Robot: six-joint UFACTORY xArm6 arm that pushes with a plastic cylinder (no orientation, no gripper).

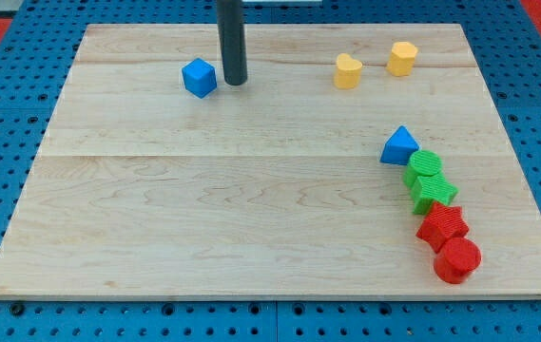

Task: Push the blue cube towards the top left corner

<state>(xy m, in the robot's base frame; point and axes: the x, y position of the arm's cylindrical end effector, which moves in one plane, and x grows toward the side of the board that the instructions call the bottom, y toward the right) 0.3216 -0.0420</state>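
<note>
The blue cube point(199, 78) lies on the wooden board point(203, 209) in the upper left part, some way right of and below the board's top left corner. My tip point(236, 83) is down just to the cube's right, a small gap apart from it. The dark rod rises from there straight up out of the view's top.
A yellow heart-shaped block point(347, 71) and a yellow block point(402, 58) lie at the upper right. A blue triangular block point(399, 146), a green round block point(426, 166), a green star block point(434, 193), a red star block point(442, 226) and a red round block point(457, 260) run down the right side.
</note>
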